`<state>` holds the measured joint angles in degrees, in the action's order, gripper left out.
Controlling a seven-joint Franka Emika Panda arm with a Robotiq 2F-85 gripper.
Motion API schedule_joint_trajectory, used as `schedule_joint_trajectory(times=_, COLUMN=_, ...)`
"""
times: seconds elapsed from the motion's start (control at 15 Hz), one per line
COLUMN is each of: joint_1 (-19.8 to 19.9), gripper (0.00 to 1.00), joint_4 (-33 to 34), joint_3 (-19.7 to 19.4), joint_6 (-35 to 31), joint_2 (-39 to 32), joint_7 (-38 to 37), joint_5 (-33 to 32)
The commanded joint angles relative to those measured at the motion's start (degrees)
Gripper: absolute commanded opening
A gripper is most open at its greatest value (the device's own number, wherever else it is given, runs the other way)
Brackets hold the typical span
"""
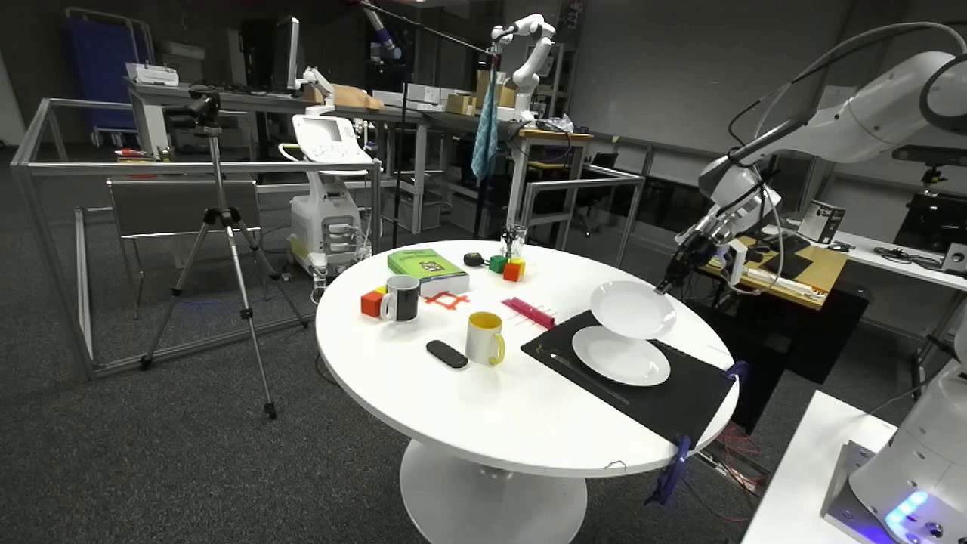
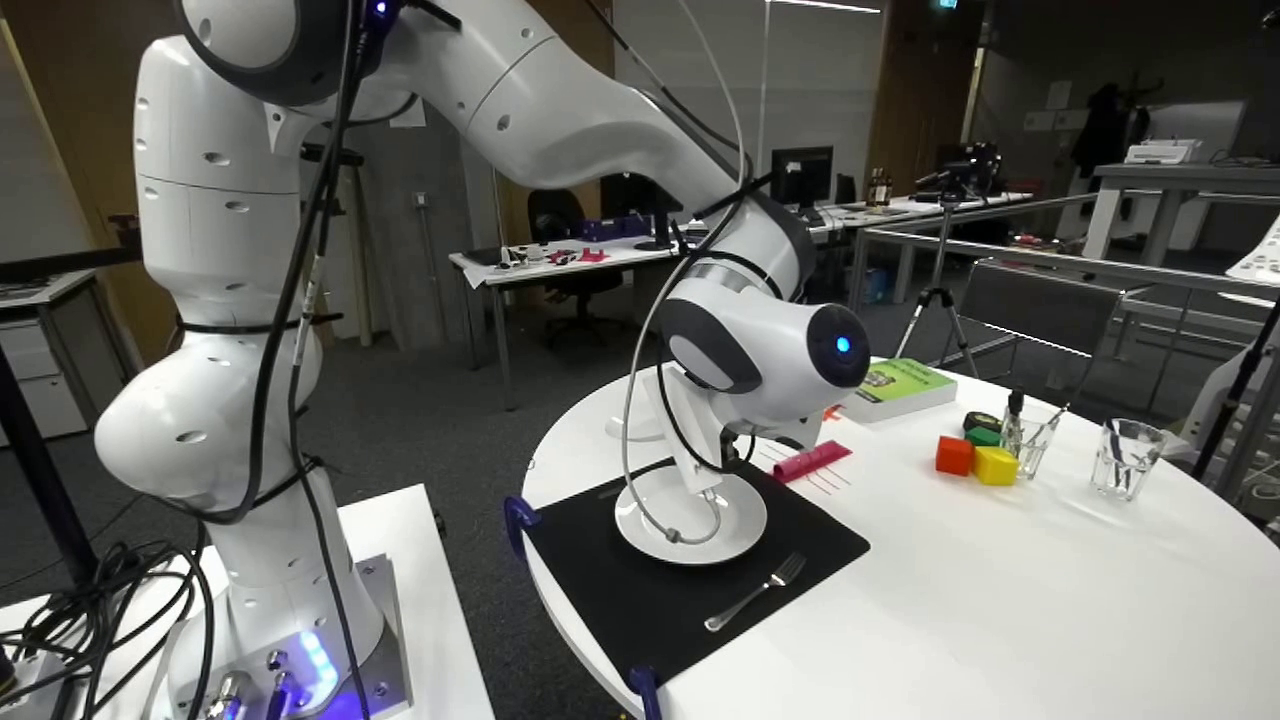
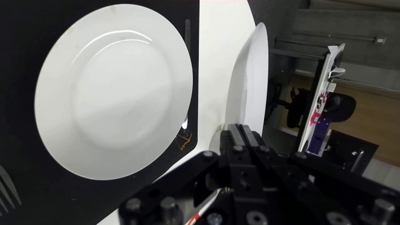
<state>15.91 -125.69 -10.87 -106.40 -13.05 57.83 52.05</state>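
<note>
"Plate (image 1: pixel 633 310): where?"
"Raised, tilted; in an exterior view its two o'clock rim is clamped in the gripper (image 1: pixel 662 289)."
"Nearby?"
"By the wrist view, second plate (image 3: pixel 122 90) at nine o'clock, flat on black mat (image 3: pixel 18 131)."

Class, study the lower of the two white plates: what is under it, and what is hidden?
The lower plate rests on the black mat, visible around it. The mat directly beneath is covered. In the wrist view, the plate also hides part of a slim utensil.
</note>
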Motion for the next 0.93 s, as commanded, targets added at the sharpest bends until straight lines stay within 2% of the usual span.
schedule_joint_trajectory(times=0.0, joint_1=-0.27, gripper=0.01, joint_4=-0.49, joint_3=0.35, joint_6=0.05, joint_2=0.84, joint_7=1.32, joint_5=2.43)
schedule_joint_trajectory(times=0.07, joint_1=-0.36, gripper=0.01, joint_4=0.11, joint_3=0.00, joint_6=0.13, joint_2=-0.08, joint_7=-0.03, joint_5=0.37)
schedule_joint_trajectory(times=0.87, joint_1=-0.25, gripper=0.01, joint_4=0.34, joint_3=0.23, joint_6=0.28, joint_2=-1.82, joint_7=0.16, joint_5=0.64)
